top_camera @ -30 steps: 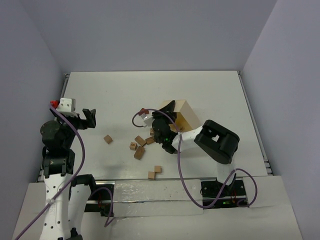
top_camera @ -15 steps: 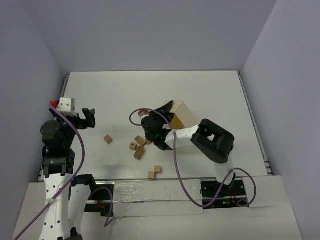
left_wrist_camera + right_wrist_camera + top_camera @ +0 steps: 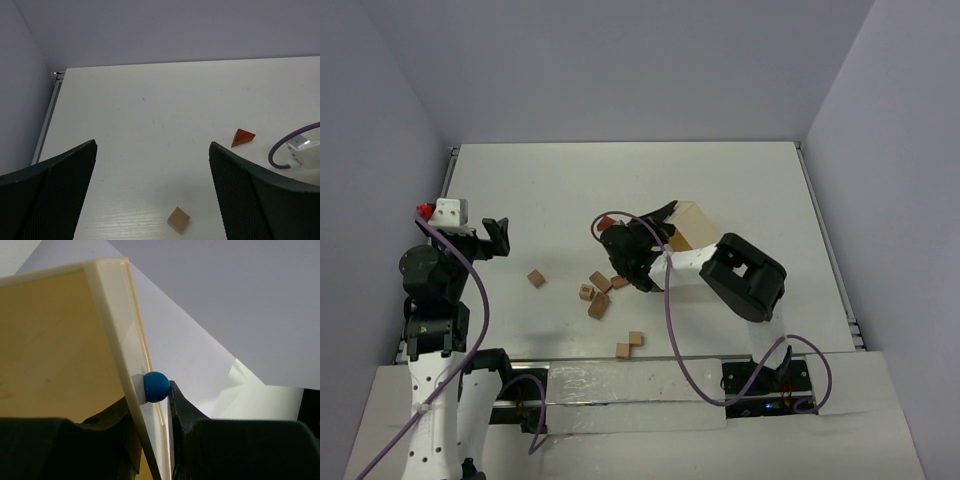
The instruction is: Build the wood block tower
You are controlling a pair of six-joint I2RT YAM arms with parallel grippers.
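Observation:
Several small tan wood blocks (image 3: 599,296) lie scattered flat on the white table, left of the right arm. No stacked tower shows. My right gripper (image 3: 663,222) is shut on the thin wall of the pale wooden tray (image 3: 692,226) and holds it tilted. In the right wrist view the tray wall (image 3: 107,310) runs between my fingers (image 3: 182,407), which touch a blue knob (image 3: 156,386). My left gripper (image 3: 498,238) is open and empty at the far left. In its view (image 3: 152,146) one tan cube (image 3: 178,220) lies between the jaws, below them.
Two more blocks (image 3: 629,344) lie near the front edge. A lone cube (image 3: 535,278) lies toward the left arm. A reddish-brown wedge shape (image 3: 243,137) shows beside the right arm's white connector and purple cable (image 3: 292,147). Walls close the table's sides.
My right wrist has turned but barely shifted with the tray in its grip, and the tray now stands more on edge. The left arm has barely moved. The blocks lie as before.

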